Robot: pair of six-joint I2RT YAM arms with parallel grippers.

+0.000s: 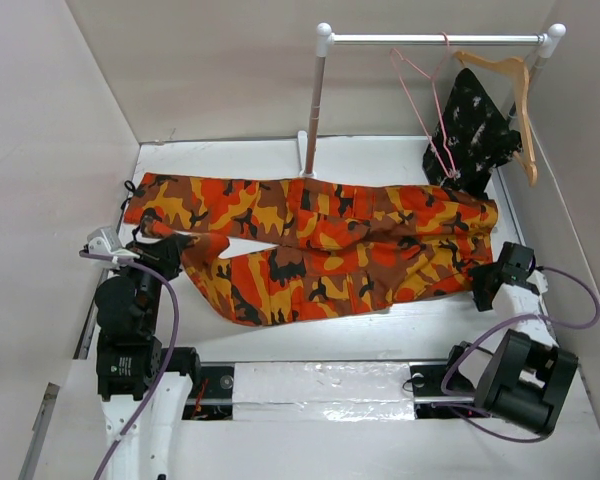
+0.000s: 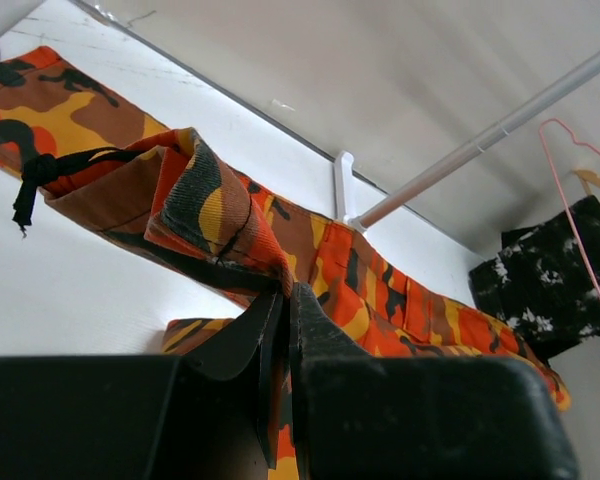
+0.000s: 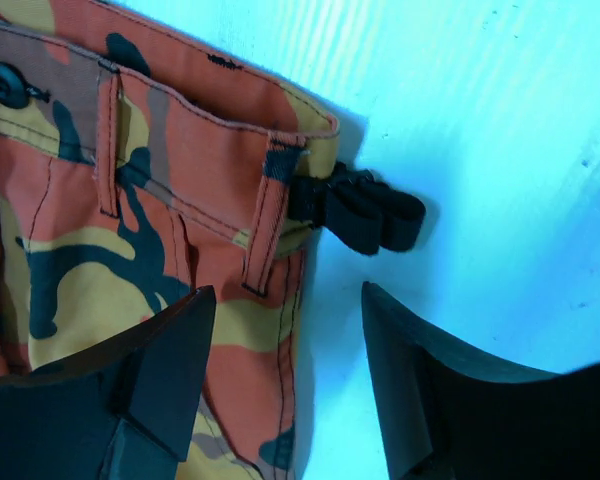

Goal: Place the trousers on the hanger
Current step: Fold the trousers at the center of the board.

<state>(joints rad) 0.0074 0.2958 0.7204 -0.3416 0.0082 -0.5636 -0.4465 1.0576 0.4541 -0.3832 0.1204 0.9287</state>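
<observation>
Top view: the camouflage trousers [image 1: 320,240] lie flat across the middle of the white table [image 1: 380,160], leg ends toward the left of the frame and waist toward the right. The pink wire hanger [image 1: 420,100] hangs by its hook from the white rail [image 1: 430,40] at upper right, well apart from the trousers; beside it hang a wooden hanger [image 1: 515,95] and a black speckled garment [image 1: 470,130]. The left gripper [image 1: 170,255] sits at the lower leg end, centre left; the left wrist view shows its jaws pressed together on a raised fold of the trouser cloth [image 2: 220,215]. The right gripper [image 1: 485,285] sits at the waist, centre right; in the right wrist view its jaws stand apart and hold nothing, one finger [image 3: 170,370] over the cloth and the other over bare table, with a belt loop [image 3: 265,215] and a black strap [image 3: 365,215] just above the gap.
</observation>
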